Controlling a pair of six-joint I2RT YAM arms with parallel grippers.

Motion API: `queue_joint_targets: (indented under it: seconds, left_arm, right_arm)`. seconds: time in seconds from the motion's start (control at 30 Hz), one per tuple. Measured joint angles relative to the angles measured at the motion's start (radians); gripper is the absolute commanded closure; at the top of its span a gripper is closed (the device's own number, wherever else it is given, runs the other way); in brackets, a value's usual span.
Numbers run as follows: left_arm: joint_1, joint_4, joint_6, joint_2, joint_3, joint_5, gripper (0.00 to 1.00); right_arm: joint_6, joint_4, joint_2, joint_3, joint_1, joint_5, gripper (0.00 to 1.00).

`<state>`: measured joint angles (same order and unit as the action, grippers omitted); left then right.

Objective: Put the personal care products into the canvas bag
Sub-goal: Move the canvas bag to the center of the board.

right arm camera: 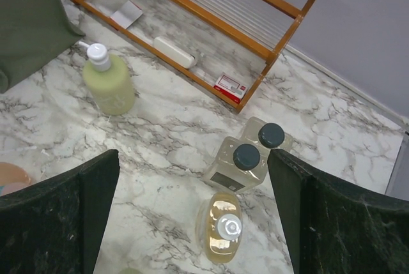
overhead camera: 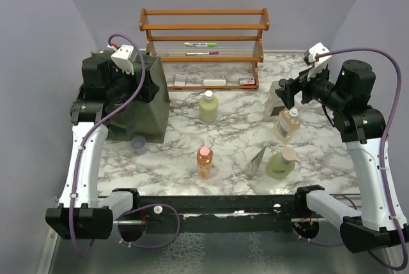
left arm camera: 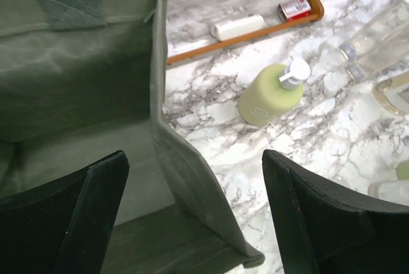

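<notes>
My right tool (right arm camera: 195, 210) hangs spread wide and empty over the far right of the marble worktop (right arm camera: 160, 133). Straight beneath it stand two clear square bottles with black caps (right arm camera: 236, 168), touching each other, with the amber pump bottle (right arm camera: 220, 226) just on their near side. All are upright, caps pointing up at the tool, so I judge the right arm the nearer one. The boxy olive-green canvas bag (left arm camera: 77, 95) sits far left, mouth open under my left tool (left arm camera: 195, 204), which is also spread and holds nothing.
</notes>
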<state>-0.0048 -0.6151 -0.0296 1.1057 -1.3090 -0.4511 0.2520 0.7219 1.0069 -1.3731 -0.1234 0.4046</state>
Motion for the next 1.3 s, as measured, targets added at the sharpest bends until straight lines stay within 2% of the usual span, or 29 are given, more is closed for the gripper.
queue_joint_targets:
  seconds: [0.43,0.53,0.73,0.93,1.07,1.3]
  left_arm:
    - [-0.035,0.064,-0.124,0.048,0.140,-0.133,0.72]
    - [-0.048,0.091,-0.158,0.050,0.149,-0.160,0.79]
    - [-0.140,0.134,-0.211,0.074,0.149,-0.170,0.79]
    - [-0.264,0.211,-0.281,0.085,0.183,-0.175,0.74]
    - [-0.330,0.259,-0.326,0.110,0.188,-0.176,0.67]
    - [-0.413,0.292,-0.369,0.161,0.178,-0.176,0.47]
  right_arm:
    - [0.008,0.019,0.018,0.021,0.000,0.043,0.01]
    - [0.021,0.019,0.034,0.027,0.000,0.055,0.01]
    - [0.068,0.018,0.058,0.043,0.000,0.084,0.01]
    - [0.103,0.022,0.095,0.043,-0.001,0.105,0.01]
    - [0.120,0.035,0.109,0.043,-0.001,0.126,0.01]
    - [0.135,0.037,0.135,0.043,-0.001,0.145,0.01]
